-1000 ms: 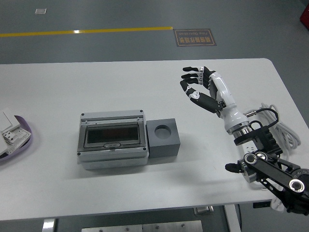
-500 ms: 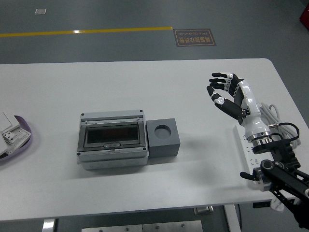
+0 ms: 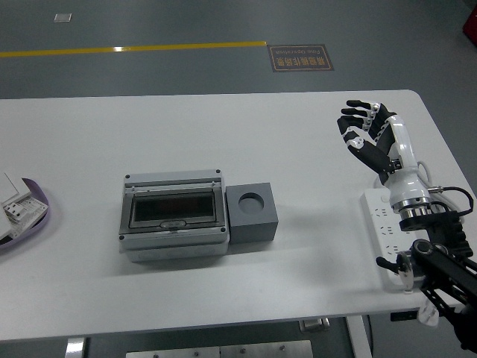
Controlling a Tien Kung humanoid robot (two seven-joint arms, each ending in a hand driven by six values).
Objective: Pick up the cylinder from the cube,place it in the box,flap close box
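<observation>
Now, starting at the left edge of the table (image 3: 223, 134), a purple-rimmed tray (image 3: 42, 203) is sitting there with some white parts in it, well apart from the action. No left arm is showing anywhere.

Moving along, the grey box (image 3: 175, 237) is lying with its long side running left to right, and its smoky clear flap (image 3: 173, 207) is looking flat and closed over the top. Touching the box's right end is the dark cube (image 3: 253, 226), and its round socket (image 3: 252, 200) is showing empty. I'm not seeing the cylinder anywhere in the open. It may be lying under that dark flap, but I can't make it out through the tint.

Further right, across a wide bare stretch, the right hand (image 3: 365, 134) is hovering near the far right corner, fingers spread loosely and curved, gripping nothing. A white power strip (image 3: 378, 218) is lying on the table beside its forearm.

So the thing that matters: box and cube are lying well off to the hand's left and nearer the robot, and this is the only hand in sight. Judging by the empty socket and lowered flap, I'm guessing little work remains.
</observation>
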